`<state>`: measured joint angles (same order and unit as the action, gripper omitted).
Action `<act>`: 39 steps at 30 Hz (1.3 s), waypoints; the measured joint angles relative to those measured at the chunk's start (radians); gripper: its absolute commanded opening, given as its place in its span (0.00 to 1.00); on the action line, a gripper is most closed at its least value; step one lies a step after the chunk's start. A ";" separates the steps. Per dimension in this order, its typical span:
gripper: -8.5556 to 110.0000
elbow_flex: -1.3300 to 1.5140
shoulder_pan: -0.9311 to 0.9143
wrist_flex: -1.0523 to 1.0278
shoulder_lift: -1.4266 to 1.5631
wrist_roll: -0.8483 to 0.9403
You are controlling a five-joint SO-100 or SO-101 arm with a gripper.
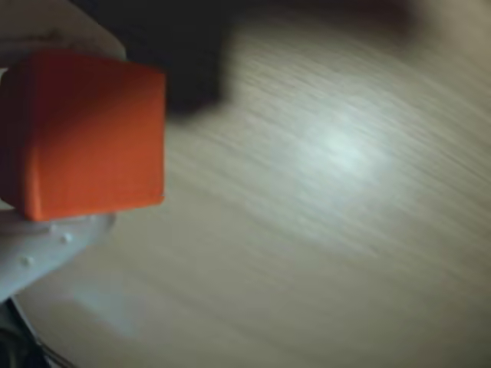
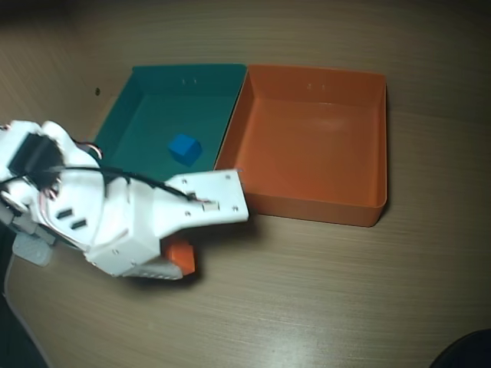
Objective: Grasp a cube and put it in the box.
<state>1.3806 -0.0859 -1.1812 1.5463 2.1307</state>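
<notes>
In the wrist view the small orange cube [image 1: 92, 134] fills the left side, pinched between two white fingers [image 1: 46, 249] of my gripper [image 1: 73, 138], which is shut on it. The overhead view has the cube [image 2: 182, 257] peeking out under the white gripper [image 2: 188, 247], over the wooden table, just below the seam between the two trays. The box [image 2: 314, 203], a shallow orange tray, lies up and to the right of the gripper with nothing inside.
A teal-green tray [image 2: 146, 84] sits against the box's left wall and holds a small blue cube [image 2: 184, 149]. The white arm body [image 2: 84, 207] covers the left of the table. Bare wooden tabletop [image 2: 322, 299] spreads below and right.
</notes>
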 measured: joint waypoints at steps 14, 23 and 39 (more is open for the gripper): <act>0.02 -0.305 0.250 -0.006 0.071 -0.508; 0.02 -0.635 0.407 -0.006 -0.225 -0.657; 0.03 -0.741 0.480 -0.005 -0.695 -0.660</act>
<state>0.6397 0.3942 -1.1858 0.8514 1.4711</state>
